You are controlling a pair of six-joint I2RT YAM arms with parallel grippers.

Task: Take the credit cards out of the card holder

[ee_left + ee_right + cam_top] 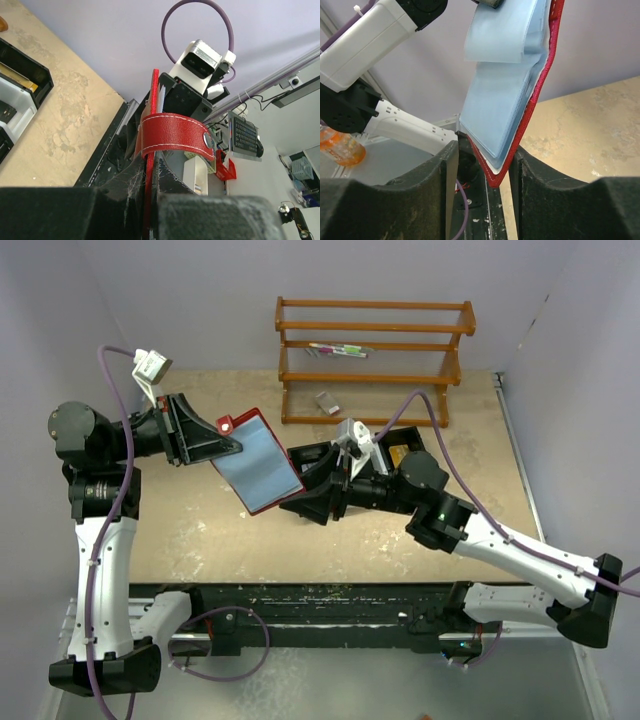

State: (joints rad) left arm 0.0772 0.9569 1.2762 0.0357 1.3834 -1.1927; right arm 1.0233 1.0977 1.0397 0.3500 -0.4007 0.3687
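Observation:
The card holder (258, 462) is a red wallet held up in the air above the table, open, with pale blue-grey clear sleeves facing up. My left gripper (232, 447) is shut on its edge near the snap tab; in the left wrist view the red edge runs between the closed jaws of that gripper (150, 200), with the snap tab (172, 132) curling above. My right gripper (300, 490) is open, and in the right wrist view this gripper (485, 170) has the wallet's lower corner (496, 177) between its fingers. The sleeves (500, 100) hang loose. No credit card shows apart from the sleeves.
A wooden rack (370, 360) stands at the back with small items on a shelf (338, 349). A small object (328, 402) lies inside the rack's lower level. A black-and-white tray (400, 452) sits under my right arm and shows in the left wrist view (15, 100).

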